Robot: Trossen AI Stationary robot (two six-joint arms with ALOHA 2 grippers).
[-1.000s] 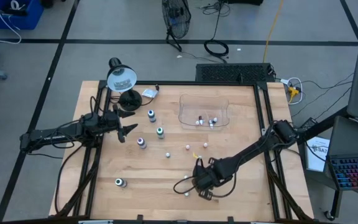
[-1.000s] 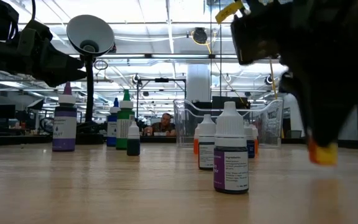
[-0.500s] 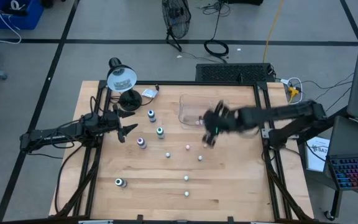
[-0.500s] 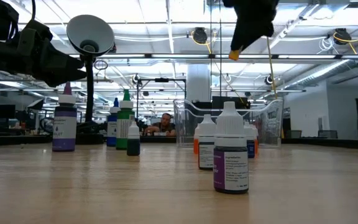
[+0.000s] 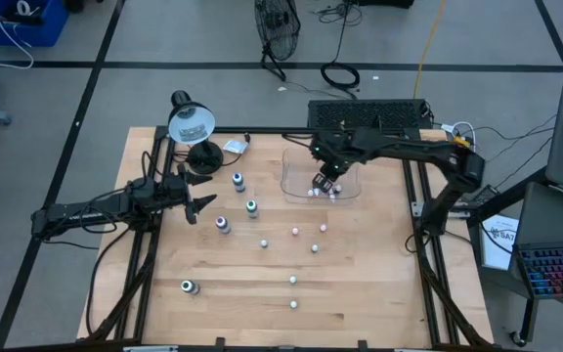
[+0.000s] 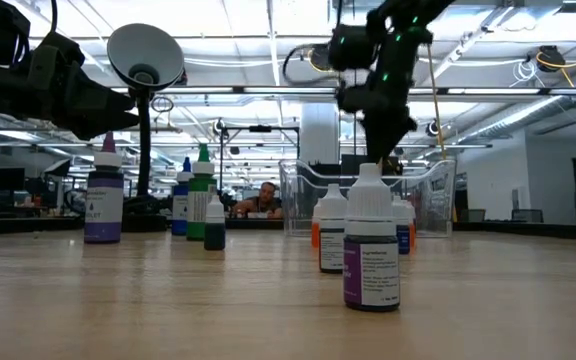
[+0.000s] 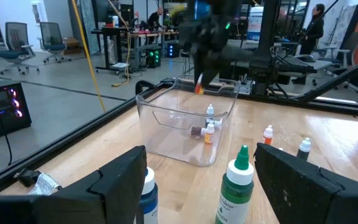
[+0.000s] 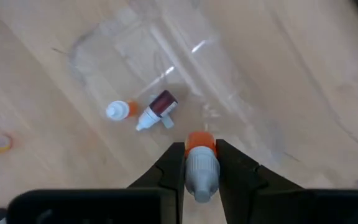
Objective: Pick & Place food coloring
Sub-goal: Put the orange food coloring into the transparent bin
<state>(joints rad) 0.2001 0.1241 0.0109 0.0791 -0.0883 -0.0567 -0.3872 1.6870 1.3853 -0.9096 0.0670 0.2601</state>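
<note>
Food coloring, item in hand: I count one small orange bottle with a white cap, pinched between the two fingers of my right tool; the fingers sit closed against its sides, cap pointing back toward the wrist. That tool hangs over the clear plastic tray at the far middle of the tabletop.

In the tray, below the held bottle: I count at least three more small bottles in the right wrist view, an orange one standing upright, a dark red one lying on its side and another partly hidden behind it, just beside each other.

Loose on the tabletop, high view: three larger bottles near the left tool, one blue-topped, one purple-topped and, one green-topped; a fourth well apart near the front left. About six tiny bottles are scattered in the middle, among them and.

Labels: the nearest bottle in the low view carries a purple label; its print is too small for me to read.

Left tool: fingers spread wide, holding nothing, beside the desk lamp.
</note>
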